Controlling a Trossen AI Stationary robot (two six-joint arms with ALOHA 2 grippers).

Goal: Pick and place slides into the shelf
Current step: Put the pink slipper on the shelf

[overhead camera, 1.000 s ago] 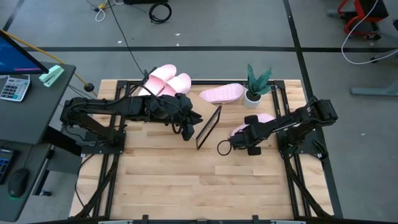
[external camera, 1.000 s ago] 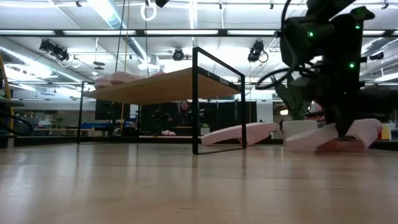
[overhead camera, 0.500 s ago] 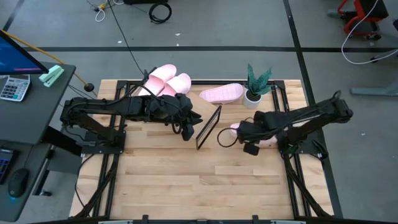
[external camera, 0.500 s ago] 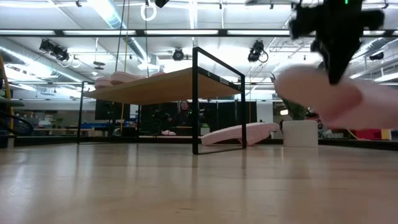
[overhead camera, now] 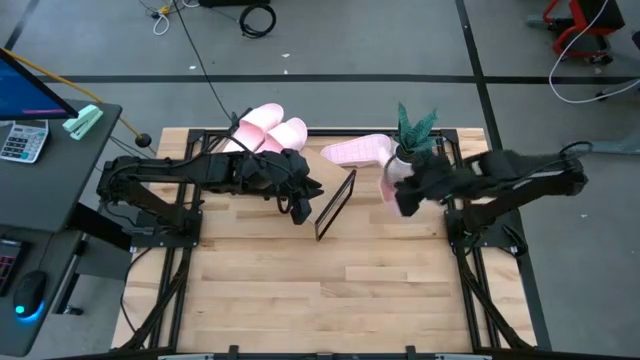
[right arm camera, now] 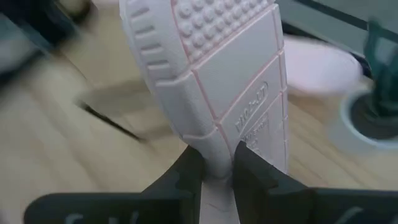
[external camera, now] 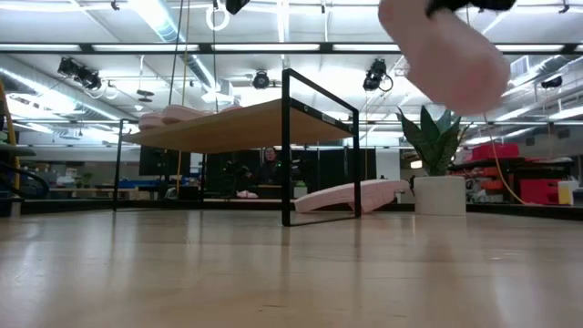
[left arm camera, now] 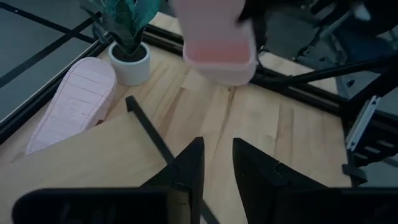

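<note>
My right gripper (overhead camera: 395, 186) is shut on one pale pink slide (external camera: 446, 50), raised high over the table's right side beside the potted plant. The shelf (external camera: 246, 123) stands at mid-table with its black end frame (overhead camera: 336, 205) toward the right. Two slides (overhead camera: 265, 130) lie on its plank top at the far left end. Another slide (overhead camera: 355, 150) lies sole up on the table by the plant. My left gripper (left arm camera: 214, 165) hovers over the shelf's right end, its fingers a narrow gap apart with nothing seen between the tips. My right gripper pinches the middle part of the slide's sole (right arm camera: 214, 149) between its two fingers. The slide is lifted clear of the table and sticks out beyond the fingers, tread side toward the wrist camera. My left gripper: the shelf's top rail (left arm camera: 152, 134) runs under one finger; whether they touch I cannot tell.
A potted plant (overhead camera: 410, 140) in a white pot stands at the far right, close to the raised slide. A desk with a calculator (overhead camera: 22, 140) sits off the table's left. The near half of the slatted tabletop (overhead camera: 320, 300) is bare. A person (external camera: 269, 169) sits far behind.
My right gripper has risen steeply from the table with the slide, drifting toward the far edge and the plant, and has rolled as it went. The slide, lying on the table a second ago, now hangs clear in the air and is turned about.
</note>
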